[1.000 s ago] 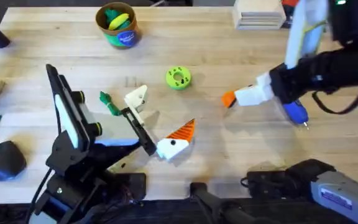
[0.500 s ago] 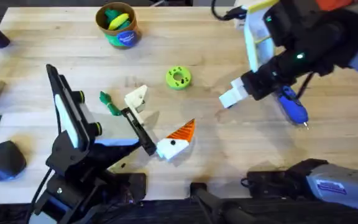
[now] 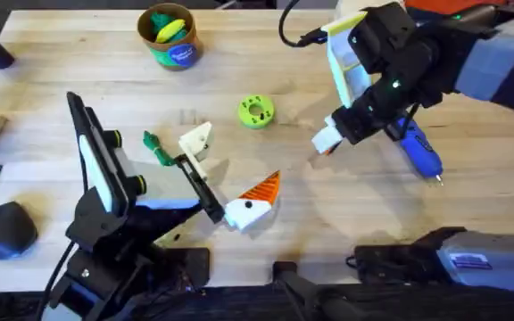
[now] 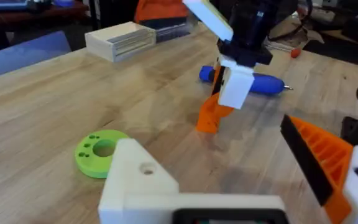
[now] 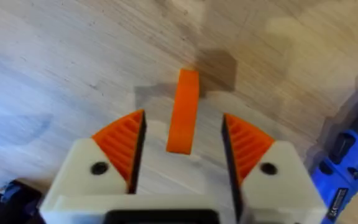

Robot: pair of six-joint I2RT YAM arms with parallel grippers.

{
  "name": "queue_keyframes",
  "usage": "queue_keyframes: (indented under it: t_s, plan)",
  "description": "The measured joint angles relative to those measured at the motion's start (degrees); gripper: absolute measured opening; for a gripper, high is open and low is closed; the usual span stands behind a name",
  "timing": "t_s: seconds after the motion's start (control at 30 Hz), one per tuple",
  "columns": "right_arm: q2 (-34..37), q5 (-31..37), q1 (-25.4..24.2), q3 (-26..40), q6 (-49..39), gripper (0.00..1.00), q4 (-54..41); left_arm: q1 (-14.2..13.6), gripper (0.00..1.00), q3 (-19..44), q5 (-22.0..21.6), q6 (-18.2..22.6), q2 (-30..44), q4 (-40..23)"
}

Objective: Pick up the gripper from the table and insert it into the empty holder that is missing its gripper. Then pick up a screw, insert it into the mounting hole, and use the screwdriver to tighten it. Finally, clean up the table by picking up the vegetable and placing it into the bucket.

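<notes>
Black and bent low, the left arm sits at the near left of the bench point(image 3: 266, 241). Its left tool point(image 3: 223, 174) points toward the middle. One finger is the empty holder point(image 3: 196, 141), a white block with the small dark mounting hole point(image 4: 146, 168) in its face. The other white finger wears an orange ribbed fin point(image 3: 262, 188). The two fingers are wide apart, with nothing between them. The vegetable point(image 3: 156, 148), small and dark green, lies just beside the empty holder.

Next comes a bright green disc point(image 3: 256, 111) with holes.

The right arm reaches in from the far right, with its right tool point(image 3: 324, 143) pointing down at the wood. Its fingers are apart, and a small orange wedge stands on the bench between the orange pads point(image 5: 124, 140) without touching them. The blue screwdriver point(image 3: 420, 152) lies just beside that tool.

Far back on the left stands the bucket point(image 3: 169, 36), with yellow and green toys inside.
</notes>
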Motion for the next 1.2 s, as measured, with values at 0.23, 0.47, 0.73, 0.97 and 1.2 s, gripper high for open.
queue_keyframes:
  t_s: [0.23,0.47,0.73,0.97,1.2]
  plan:
    - [0.0,0.0,0.0,0.0,0.3,0.319,-0.5,0.0,0.985,0.0,0.2,0.0,0.0,0.0]
    - [0.0,0.2,0.0,0.4,0.3,0.007,-0.8,0.0,0.985,0.0,0.4,0.0,0.0,0.0]
    - [-3.2,0.4,-0.8,8.2,0.3,0.006,-9.9,0.0,0.985,0.0,0.4,0.0,0.0,0.0]
    - [-16.0,-8.0,-8.8,9.1,0.3,0.006,-9.4,0.0,0.985,0.0,0.4,-0.2,0.0,0.0]
    - [-18.6,-31.8,-14.8,-2.1,2.6,0.006,9.2,0.0,0.985,0.0,0.4,-0.2,0.0,0.0]
